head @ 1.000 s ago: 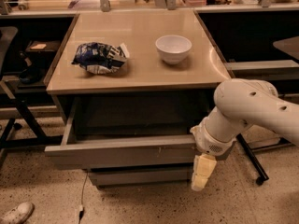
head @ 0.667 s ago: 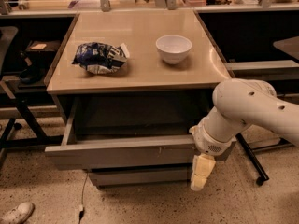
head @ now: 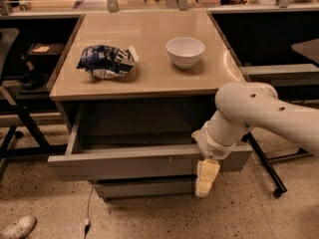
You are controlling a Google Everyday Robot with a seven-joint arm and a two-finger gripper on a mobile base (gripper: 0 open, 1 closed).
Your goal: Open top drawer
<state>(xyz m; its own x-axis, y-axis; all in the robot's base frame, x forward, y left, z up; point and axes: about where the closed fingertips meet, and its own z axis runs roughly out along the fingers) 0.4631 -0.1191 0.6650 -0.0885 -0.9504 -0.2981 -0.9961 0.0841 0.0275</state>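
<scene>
The top drawer is a wide grey handleless drawer under the tan tabletop. It stands pulled out toward me, and its dark interior shows behind the front panel. My gripper hangs from the white arm at the drawer front's right end, pointing down, with its cream fingers just in front of and below the panel. A smaller grey drawer front sits closed beneath it.
On the tabletop lie a crumpled blue and white chip bag and a white bowl. A black chair base stands at the left, a wheeled stand leg at the right, and a white shoe on the floor.
</scene>
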